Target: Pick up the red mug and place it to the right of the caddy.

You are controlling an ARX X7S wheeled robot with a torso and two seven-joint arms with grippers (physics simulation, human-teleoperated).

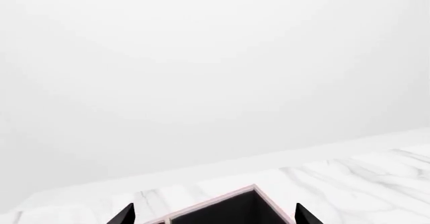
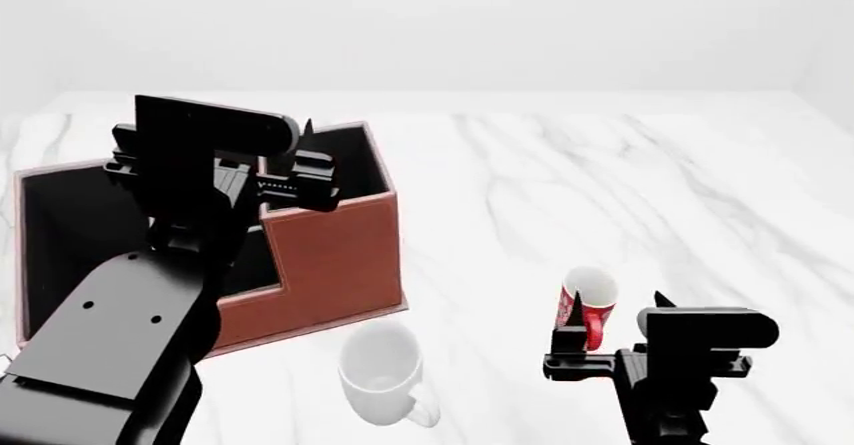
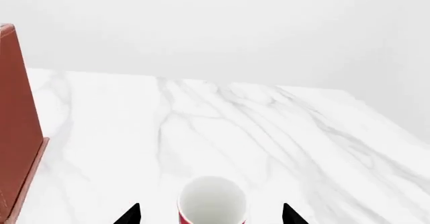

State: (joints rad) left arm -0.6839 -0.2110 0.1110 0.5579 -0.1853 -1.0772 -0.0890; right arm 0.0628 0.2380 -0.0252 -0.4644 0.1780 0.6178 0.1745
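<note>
The red mug (image 2: 589,308) stands upright on the marble table, right of the caddy (image 2: 334,255) and apart from it. In the right wrist view its white inside (image 3: 211,200) faces up between the two fingertips. My right gripper (image 2: 617,299) (image 3: 210,215) is open and hangs short of the mug, higher than it and nearer the head camera. The caddy is a large reddish-brown box with black-lined compartments. My left gripper (image 2: 318,157) (image 1: 213,215) hangs open above the caddy's far right corner (image 1: 222,200) and holds nothing.
A larger plain white mug (image 2: 380,370) stands in front of the caddy's near right corner. The marble table (image 2: 601,185) stretches to the right and back towards a white wall. My left arm hides part of the caddy.
</note>
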